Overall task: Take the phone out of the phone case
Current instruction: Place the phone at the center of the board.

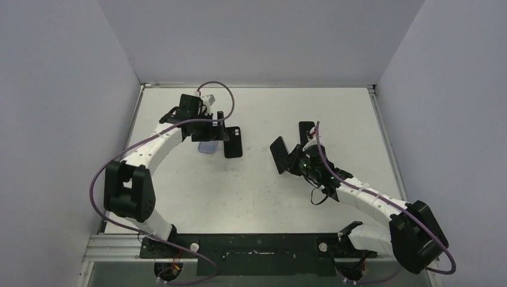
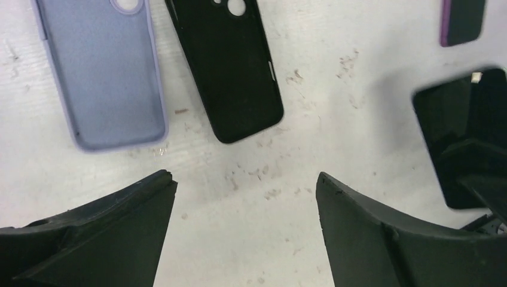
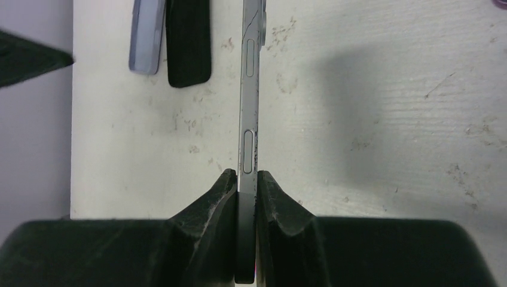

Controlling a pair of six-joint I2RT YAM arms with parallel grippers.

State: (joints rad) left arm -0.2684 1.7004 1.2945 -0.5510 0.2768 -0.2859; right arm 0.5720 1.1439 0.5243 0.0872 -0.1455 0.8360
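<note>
The right tool [image 3: 247, 176] is clamped on the phone [image 3: 249, 89], well apart from the black case [image 2: 230, 66]; the left tool [image 2: 245, 179] is spread apart.

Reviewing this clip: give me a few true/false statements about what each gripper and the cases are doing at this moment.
1. The right gripper is shut on the phone, which is held edge-on. True.
2. The left gripper grips the lavender case. False: its jaws stand open and empty, and the case lies on the table beyond them.
3. The lavender case and the black case lie side by side. True.
4. The phone sits inside the black case. False: it is held bare, apart from both cases.
</note>
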